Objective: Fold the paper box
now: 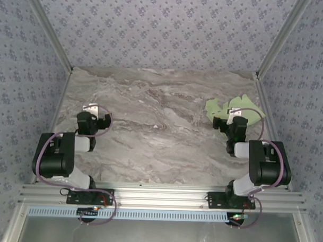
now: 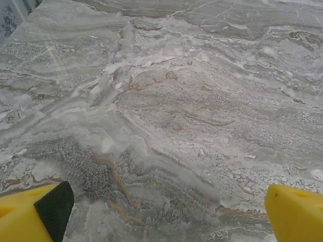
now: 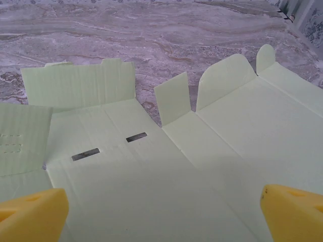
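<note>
Top view: paper box (image 1: 248, 104) lies flat on the table (image 1: 161, 137), upper right of frame, near the table's right edge. Right gripper (image 1: 236, 115) hangs over the box's near edge. Left gripper (image 1: 91, 109) is at mid-left over bare table, well apart from the box. Both arm bases sit on the rail (image 1: 159, 195) along the bottom.

Right wrist view: the box sheet spreads across the lower frame beneath the gripper, flaps (image 3: 174, 98) raised at centre and upper right, two slots (image 3: 136, 136) left of centre.
</note>
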Motion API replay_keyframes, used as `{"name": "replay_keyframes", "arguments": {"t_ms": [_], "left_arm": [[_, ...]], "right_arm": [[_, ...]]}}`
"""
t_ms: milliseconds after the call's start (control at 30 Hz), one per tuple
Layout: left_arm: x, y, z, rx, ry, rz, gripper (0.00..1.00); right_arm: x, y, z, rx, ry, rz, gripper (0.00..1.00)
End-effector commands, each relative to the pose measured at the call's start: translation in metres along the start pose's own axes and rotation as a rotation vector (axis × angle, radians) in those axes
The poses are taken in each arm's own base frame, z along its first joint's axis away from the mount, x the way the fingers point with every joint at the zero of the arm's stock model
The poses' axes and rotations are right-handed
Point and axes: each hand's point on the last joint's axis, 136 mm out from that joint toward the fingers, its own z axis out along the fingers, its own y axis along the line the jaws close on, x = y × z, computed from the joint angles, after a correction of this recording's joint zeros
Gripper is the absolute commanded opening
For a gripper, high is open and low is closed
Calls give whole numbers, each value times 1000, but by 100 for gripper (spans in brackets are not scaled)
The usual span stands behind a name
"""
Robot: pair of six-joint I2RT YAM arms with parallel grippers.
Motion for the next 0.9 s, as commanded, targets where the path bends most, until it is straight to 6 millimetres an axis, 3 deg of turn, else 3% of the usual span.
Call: {"name": "replay_keyframes", "arguments": {"t_ms": [0,667,733,867], "left_arm": [[-14,0,2,-6,-33,-2,99],[-14,0,2,-3,-33,-4,99],[-18,-1,1,0,-35,0,99],[-44,-16,-17,33,37,23,99]], "right_arm": [[-5,-1,2,4,-10,-8,100],[-7,-2,1,-2,-20,2,100],[-17,-2,-7,-11,-13,4,100],[-58,0,-42,-23,-27,0,100]]}}
